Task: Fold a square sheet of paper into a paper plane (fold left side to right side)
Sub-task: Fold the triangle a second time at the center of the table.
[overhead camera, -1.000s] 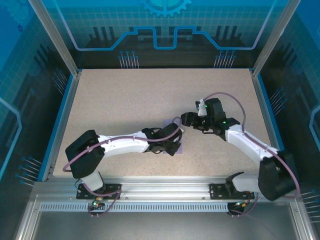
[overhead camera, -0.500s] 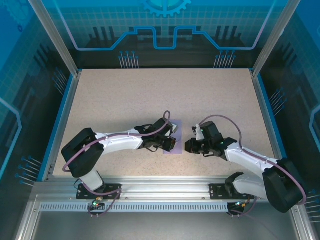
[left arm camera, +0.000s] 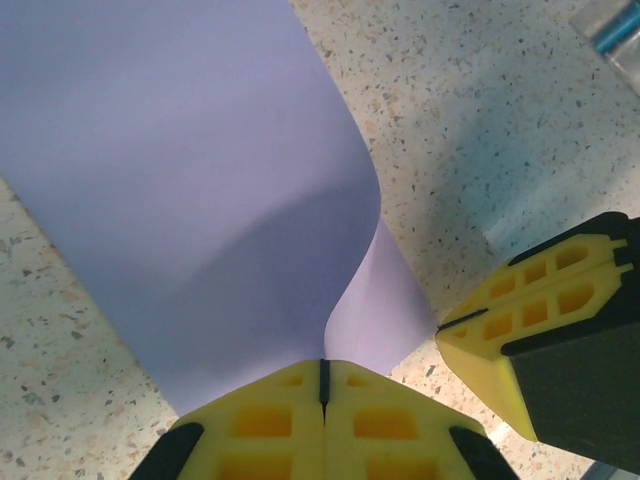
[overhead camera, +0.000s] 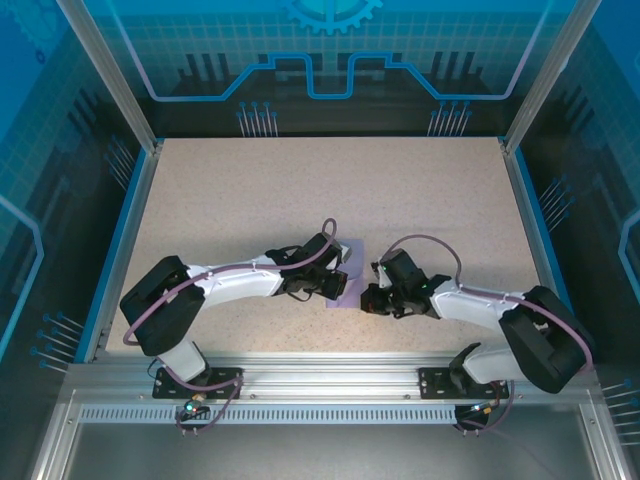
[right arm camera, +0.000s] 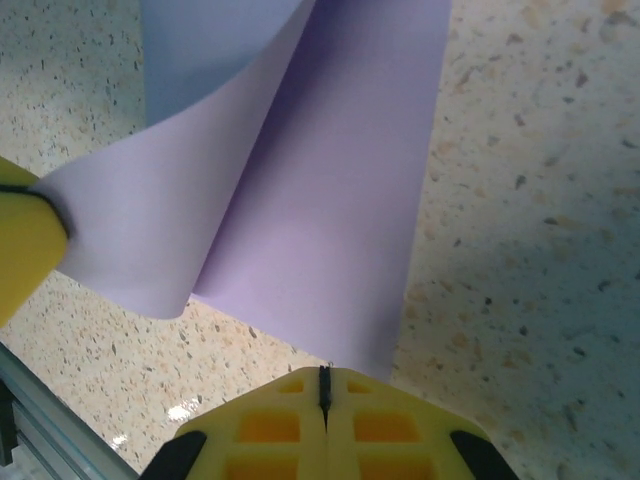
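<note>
The square sheet of paper (overhead camera: pixel 342 300) is lavender and lies near the table's front centre, between the two grippers. In the left wrist view the sheet (left arm camera: pixel 200 180) curls up off the table, and my left gripper (left arm camera: pixel 323 368) is shut on the raised edge. The lifted flap bends over toward the right. My right gripper (right arm camera: pixel 323 375) is shut, with its tips at the near edge of the flat lower layer (right arm camera: pixel 330 220); a pinch cannot be made out. From above, the left gripper (overhead camera: pixel 346 283) and the right gripper (overhead camera: pixel 366 298) stand almost touching.
A speckled beige table (overhead camera: pixel 300 190) has blue side rails and an aluminium frame (overhead camera: pixel 320 375) along the near edge. Both arms' cables loop above the wrists. The left gripper's yellow finger (right arm camera: pixel 18 250) sits close at the left in the right wrist view.
The right arm swung from the back right down to the sheet's right side, and its jaws closed. The left gripper shifted slightly left, holding the raised flap.
</note>
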Controlling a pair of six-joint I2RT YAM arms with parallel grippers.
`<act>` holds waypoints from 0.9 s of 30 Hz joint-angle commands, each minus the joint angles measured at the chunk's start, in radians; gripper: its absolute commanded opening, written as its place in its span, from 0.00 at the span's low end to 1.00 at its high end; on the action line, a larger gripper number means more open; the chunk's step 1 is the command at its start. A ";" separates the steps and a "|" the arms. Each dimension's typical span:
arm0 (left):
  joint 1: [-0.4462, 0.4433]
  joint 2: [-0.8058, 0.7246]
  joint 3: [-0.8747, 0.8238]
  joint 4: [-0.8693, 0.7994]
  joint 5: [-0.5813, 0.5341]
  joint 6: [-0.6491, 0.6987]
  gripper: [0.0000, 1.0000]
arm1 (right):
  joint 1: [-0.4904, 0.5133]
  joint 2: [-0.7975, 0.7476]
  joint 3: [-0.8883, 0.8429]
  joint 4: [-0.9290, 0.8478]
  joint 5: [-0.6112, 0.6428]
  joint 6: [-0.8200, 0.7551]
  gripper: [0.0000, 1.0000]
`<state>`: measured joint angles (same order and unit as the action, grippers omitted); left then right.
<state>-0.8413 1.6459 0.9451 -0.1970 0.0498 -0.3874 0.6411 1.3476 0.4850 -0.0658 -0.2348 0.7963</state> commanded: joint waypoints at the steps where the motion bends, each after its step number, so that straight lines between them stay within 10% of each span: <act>1: 0.007 -0.007 0.021 -0.036 -0.026 0.025 0.05 | 0.021 0.023 0.039 0.006 0.032 0.012 0.04; 27: 0.037 0.075 0.072 -0.048 -0.059 0.062 0.05 | 0.043 0.107 0.051 -0.113 0.066 -0.009 0.04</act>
<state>-0.8158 1.6985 0.9871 -0.2245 0.0116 -0.3561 0.6613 1.4330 0.5446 -0.1108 -0.1833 0.7963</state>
